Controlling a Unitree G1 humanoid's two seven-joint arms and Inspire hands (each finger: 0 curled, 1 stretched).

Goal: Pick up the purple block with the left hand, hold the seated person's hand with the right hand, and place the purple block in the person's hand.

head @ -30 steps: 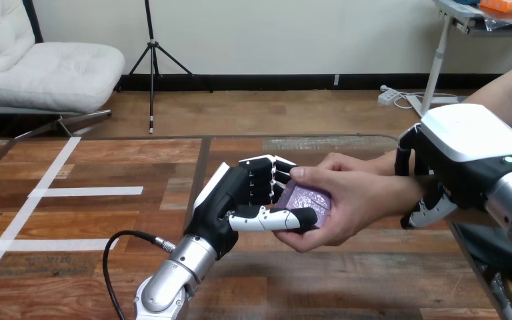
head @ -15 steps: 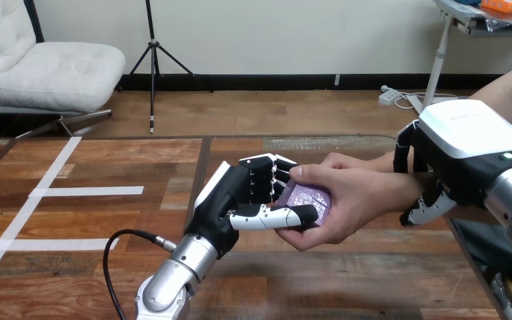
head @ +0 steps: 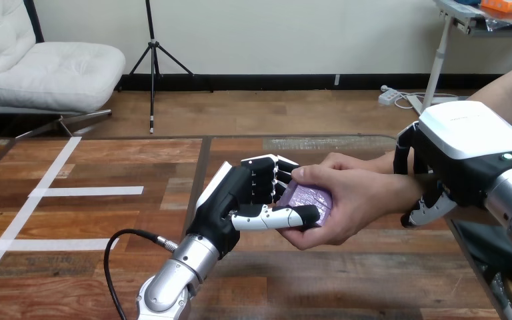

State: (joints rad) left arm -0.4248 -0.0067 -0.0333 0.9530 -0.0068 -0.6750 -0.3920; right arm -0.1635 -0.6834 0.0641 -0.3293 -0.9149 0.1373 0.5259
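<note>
**A:** Where is your small purple rectangular block [head: 312,197]?

**B:** It's caught between two hands. Your black-and-white left hand [head: 240,200] pinches it, with the thumb across its near face and the fingers curled behind. The person's hand [head: 360,197] cups it from the right, thumb over the top and fingers beneath.

**A:** And your right hand [head: 470,143]?

**B:** Its fingers curl round the person's wrist [head: 407,181], above the right edge of the brown wooden table [head: 107,220].

**A:** What does the next move turn on?

**B:** The release, I'd judge. The block's long side seems to run left to right, reaching from your left hand into the person's palm. You'd uncurl and draw that hand away leftward.
</note>
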